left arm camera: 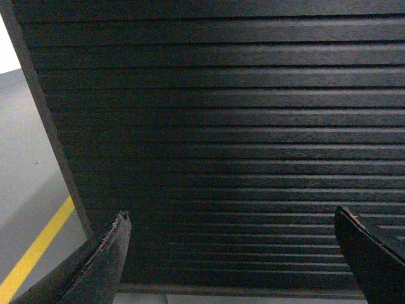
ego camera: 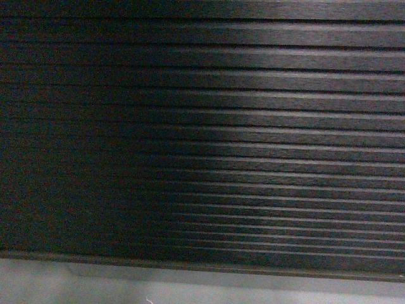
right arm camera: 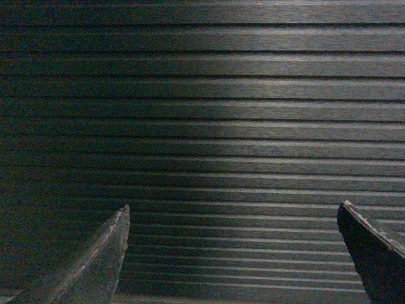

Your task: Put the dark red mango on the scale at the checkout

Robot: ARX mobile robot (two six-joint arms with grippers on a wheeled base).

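Dark ribbed wood of the checkout (ego camera: 202,126) fills every frame; we see neither mango nor scale. Our left gripper (left arm camera: 231,253) and right gripper (right arm camera: 234,253) hang spread and empty, parked low facing it.

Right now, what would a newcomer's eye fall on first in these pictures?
The dark ribbed front of the checkout fills every view, close up. Both grippers, left and right, hang open and empty before it. A yellow floor line shows at the left wrist view's lower left, past the counter's edge.

Shop: ribbed checkout (ego camera: 202,126) front
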